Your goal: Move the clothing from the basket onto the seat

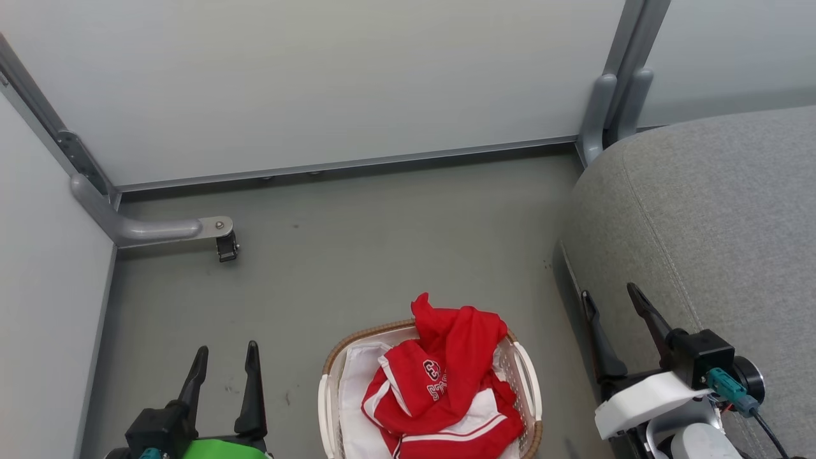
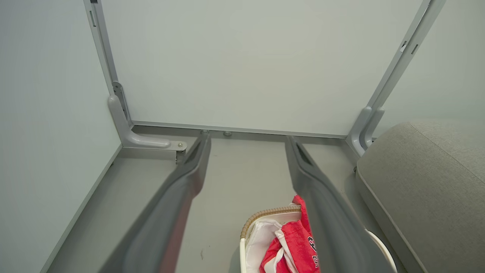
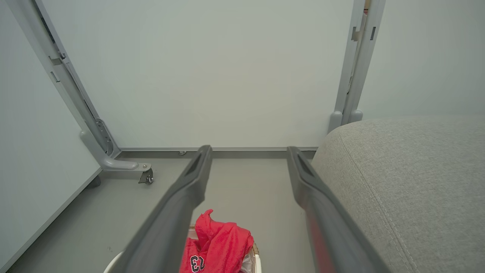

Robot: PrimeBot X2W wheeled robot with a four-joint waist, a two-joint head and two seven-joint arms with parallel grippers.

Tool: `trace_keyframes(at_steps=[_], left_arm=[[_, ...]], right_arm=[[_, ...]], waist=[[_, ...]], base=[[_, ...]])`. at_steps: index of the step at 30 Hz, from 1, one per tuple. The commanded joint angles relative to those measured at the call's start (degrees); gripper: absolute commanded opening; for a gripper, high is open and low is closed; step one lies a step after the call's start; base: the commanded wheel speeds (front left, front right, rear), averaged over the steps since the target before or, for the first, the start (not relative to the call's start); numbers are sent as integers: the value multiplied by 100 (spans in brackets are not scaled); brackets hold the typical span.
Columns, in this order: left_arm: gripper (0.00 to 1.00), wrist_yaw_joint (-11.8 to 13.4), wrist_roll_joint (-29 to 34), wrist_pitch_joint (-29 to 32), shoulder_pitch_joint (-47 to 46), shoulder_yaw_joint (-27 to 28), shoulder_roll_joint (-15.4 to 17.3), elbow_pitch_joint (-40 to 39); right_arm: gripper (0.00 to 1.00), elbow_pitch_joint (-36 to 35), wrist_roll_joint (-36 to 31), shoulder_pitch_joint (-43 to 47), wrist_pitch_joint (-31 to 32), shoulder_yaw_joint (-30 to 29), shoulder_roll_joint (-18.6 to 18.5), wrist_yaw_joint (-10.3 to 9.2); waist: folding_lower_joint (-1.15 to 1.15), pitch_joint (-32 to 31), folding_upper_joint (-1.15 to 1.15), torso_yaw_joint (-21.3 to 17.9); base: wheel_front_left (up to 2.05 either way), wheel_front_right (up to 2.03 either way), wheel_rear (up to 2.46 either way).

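Head view: red white-trimmed sports clothing [image 1: 446, 382] heaped in small oval white perforated plastic basket [image 1: 370, 333] w/ brown woven rim, btwn my grippers; left gripper [image 1: 227, 347] and right gripper [image 1: 608, 291] both wide open, holding nothing; right looks nearer, big rounded grey fabric seat [image 1: 714, 210] just beside it; bare grey floor [image 1: 357, 255] ahead.

left pincer [image 1: 227, 348] spread wide, right pincer [image 1: 608, 291] likewise, both empty
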Motion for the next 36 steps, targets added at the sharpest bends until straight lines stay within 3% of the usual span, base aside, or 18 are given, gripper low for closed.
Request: trace_keyframes(at_steps=[1,8,17,24,36], left_arm=[[100,12,20,-20,-113,-41,36,-42],[100,-26,342,-14,-593,-486,35,-20],[100,-68,954,-14,-1953,-1224,35,712],[100,-75,1309,-13,-3206,-1966,152,1999],[100,-71,1169,206,-4825,-3155,136,4557]], right_arm=[[100,-44,-61,-86,-28,-24,-32,0],[100,-238,-289,-377,-27,-127,-32,-1],[100,-647,-455,-985,-21,-429,-29,-1],[100,-981,-337,-1469,-21,-696,-26,-2],[100,-1206,42,-1916,-21,-680,-24,-2]], waist=[[0,101,10,-38],[0,644,10,-223],[0,1798,10,-548],[0,2839,10,-793],[0,4031,10,-1252]], base=[[0,0,0],[0,0,0],[0,0,0],[0,0,0],[0,0,0]])
